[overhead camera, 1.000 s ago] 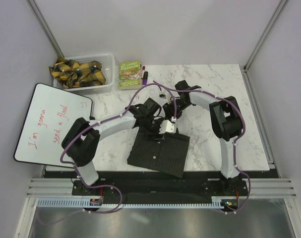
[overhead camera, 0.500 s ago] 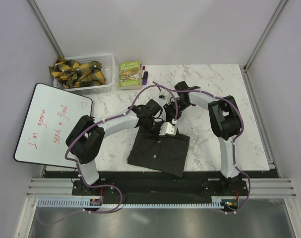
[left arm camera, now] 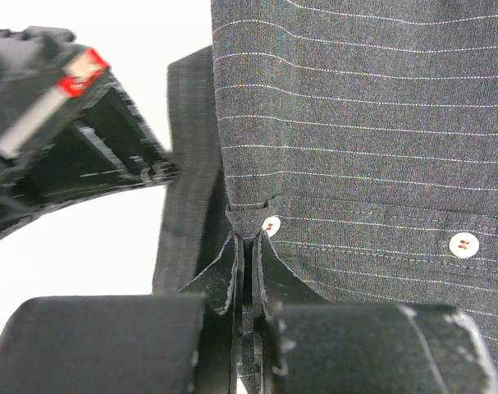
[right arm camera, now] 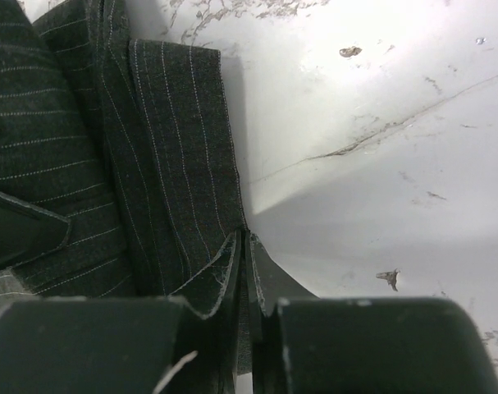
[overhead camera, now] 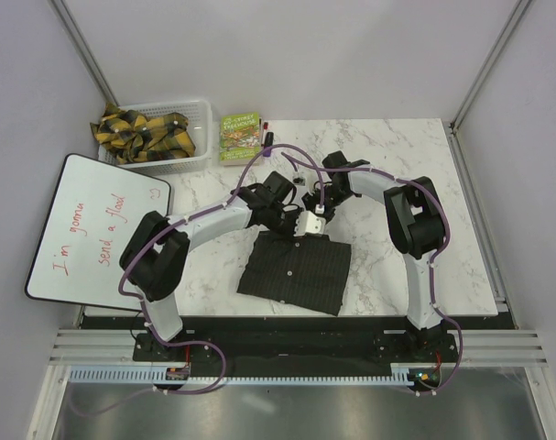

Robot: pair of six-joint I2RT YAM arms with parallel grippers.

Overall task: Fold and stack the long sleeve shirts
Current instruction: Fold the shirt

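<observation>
Item: shirt point(overhead camera: 296, 270), one dark charcoal piece with fine pale stripes and small white buttons, folded to a rough rectangle.
Location: flat on the near middle of the table point(overhead camera: 424, 156), between the two arms, its near edge close to the table's front edge.
Detail, left wrist view: the striped front of the shirt point(left arm camera: 355, 123) fills the right side; a folded layer runs down its left border, and two white buttons show along a seam.
Detail, right wrist view: several folded layers of the shirt point(right arm camera: 150, 164) lie to the left, with bare marble to the right.
Left gripper point(overhead camera: 288, 227): at the far edge of the shirt; fingers point(left arm camera: 226, 275) pressed together, pinching the cloth edge just beside a button.
Right gripper point(overhead camera: 319, 220): at the same far edge, just beside the left one; fingers point(right arm camera: 220, 279) drawn together on the corner of the folded layers.
Basket point(overhead camera: 202, 128): white, at the far left corner of the table, holding a yellow-and-black patterned cloth point(overhead camera: 145, 131).
Book point(overhead camera: 240, 137): green cover, just right of the basket.
Marker point(overhead camera: 267, 139): dark, lying beside the book.
Whiteboard point(overhead camera: 94, 229): at the left edge of the table, with red handwriting.
</observation>
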